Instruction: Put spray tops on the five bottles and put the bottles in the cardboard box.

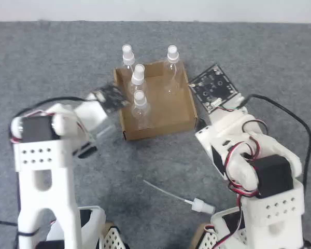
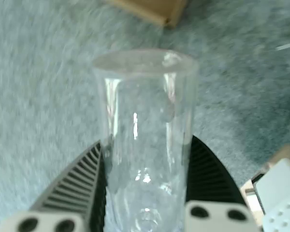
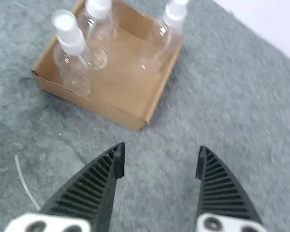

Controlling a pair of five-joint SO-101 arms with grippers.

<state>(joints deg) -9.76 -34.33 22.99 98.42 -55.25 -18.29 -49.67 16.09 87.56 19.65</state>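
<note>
The left gripper (image 2: pixel 146 142) clamped the topless bottle (image 2: pixel 145 96), best held steady while the empty, open right gripper (image 3: pixel 161 147) fetched the spray top (image 1: pixel 201 206) lying toward the mat's (image 1: pixel 280 62) front edge.

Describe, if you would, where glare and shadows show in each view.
High view: soft, even light; the cardboard box throws only a faint shadow along its near wall. Left wrist view: white glints streak the clear bottle clamped in the left pincer. Right wrist view: small highlights on the capped bottles in the box; hardly any shadow under the open right pincer.
</note>
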